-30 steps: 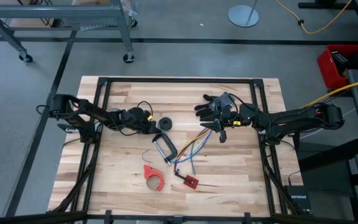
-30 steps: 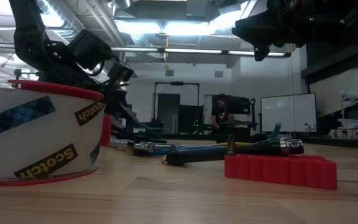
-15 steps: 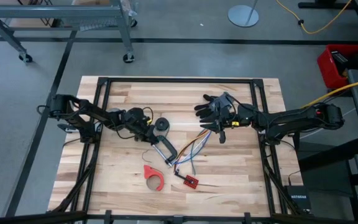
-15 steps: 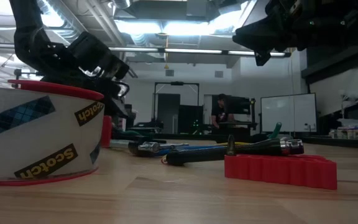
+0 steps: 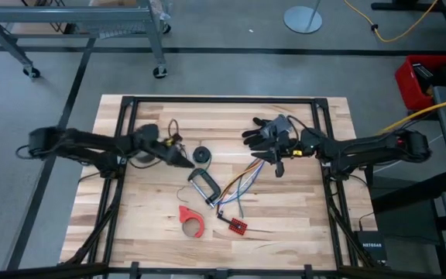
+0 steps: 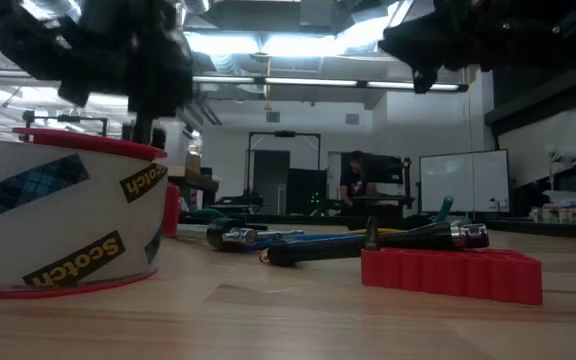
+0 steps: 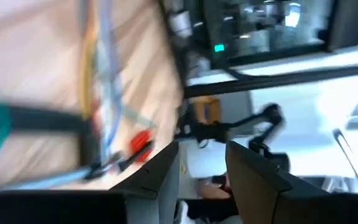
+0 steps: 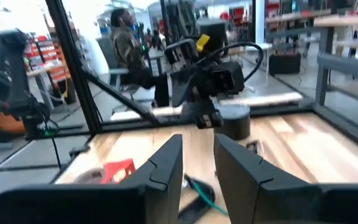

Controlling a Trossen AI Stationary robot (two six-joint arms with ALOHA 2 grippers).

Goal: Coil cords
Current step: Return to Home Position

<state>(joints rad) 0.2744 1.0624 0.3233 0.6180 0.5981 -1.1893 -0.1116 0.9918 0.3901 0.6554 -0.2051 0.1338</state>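
a: is the cord wound?
b: it looks so. the cord (image 5: 201, 154) lies as a small black coil on the surface (image 5: 300, 209), near the clamp (image 5: 204, 184).
a: and the arms?
b: the left tool (image 7: 202, 154) hangs just beside the coil, narrowly parted and empty. the right tool (image 8: 196, 146) waits well apart, likewise. only parking seems left.

"scotch" twice on the tape roll (image 6: 68, 220)
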